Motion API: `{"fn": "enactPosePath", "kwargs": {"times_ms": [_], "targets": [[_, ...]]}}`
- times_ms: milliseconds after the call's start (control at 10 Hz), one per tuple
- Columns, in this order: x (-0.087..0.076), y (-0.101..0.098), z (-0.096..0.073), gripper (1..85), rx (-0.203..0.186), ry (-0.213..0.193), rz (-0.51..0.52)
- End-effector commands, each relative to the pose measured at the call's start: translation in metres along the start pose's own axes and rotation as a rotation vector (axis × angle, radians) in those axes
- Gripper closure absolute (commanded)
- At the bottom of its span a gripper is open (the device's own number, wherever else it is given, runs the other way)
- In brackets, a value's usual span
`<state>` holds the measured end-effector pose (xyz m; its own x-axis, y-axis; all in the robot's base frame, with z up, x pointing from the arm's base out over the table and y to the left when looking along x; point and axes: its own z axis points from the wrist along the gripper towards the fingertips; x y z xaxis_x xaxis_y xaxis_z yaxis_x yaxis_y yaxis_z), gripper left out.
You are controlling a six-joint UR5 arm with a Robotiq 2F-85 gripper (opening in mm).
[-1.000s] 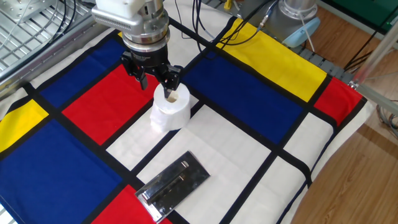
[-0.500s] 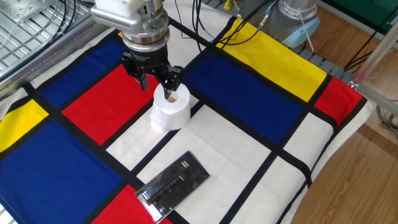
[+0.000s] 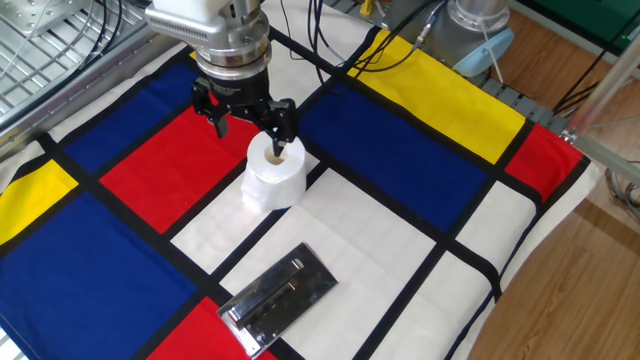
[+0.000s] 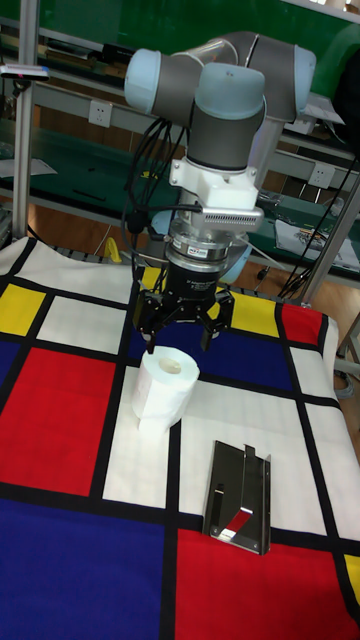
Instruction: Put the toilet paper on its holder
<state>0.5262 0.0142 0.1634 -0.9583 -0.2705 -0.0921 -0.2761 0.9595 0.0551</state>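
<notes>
Fixed view is showing the gripper [image 3: 246, 122] hanging just above the roll [image 3: 273, 178], its fingers spread and holding nothing, one fingertip [image 3: 277, 146] sitting at the mouth of the tan core, probably so that it can be pinching the roll's wall between core and outside. The roll is standing upright on the white panel of the cloth [image 3: 420, 150], with the holder [image 3: 279, 297] lying flat well apart, nearer the camera. Tall fixed view is giving the side-on look: the gripper [image 4: 181, 336] is straddling the roll [image 4: 163, 388] from above, a loose sheet is trailing at its base, and the holder [image 4: 240, 497] is revealing a raised bar.
</notes>
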Motion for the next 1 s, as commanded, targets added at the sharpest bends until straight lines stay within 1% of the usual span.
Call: {"fn": "enactPosePath", "kwargs": {"times_ms": [0,200,300,600,700,900], "targets": [[-0.002,0.000,0.001,0.7,-0.001,-0.013,-0.003],[0.000,-0.003,0.005,0.7,-0.003,-0.022,-0.022],[0.004,-0.005,0.006,0.7,-0.002,-0.025,-0.033],[0.015,-0.019,0.010,0.7,0.009,-0.036,-0.086],[0.022,-0.028,0.013,0.7,0.021,-0.031,-0.124],[0.024,-0.040,0.020,0.7,0.053,-0.039,-0.186]]}}
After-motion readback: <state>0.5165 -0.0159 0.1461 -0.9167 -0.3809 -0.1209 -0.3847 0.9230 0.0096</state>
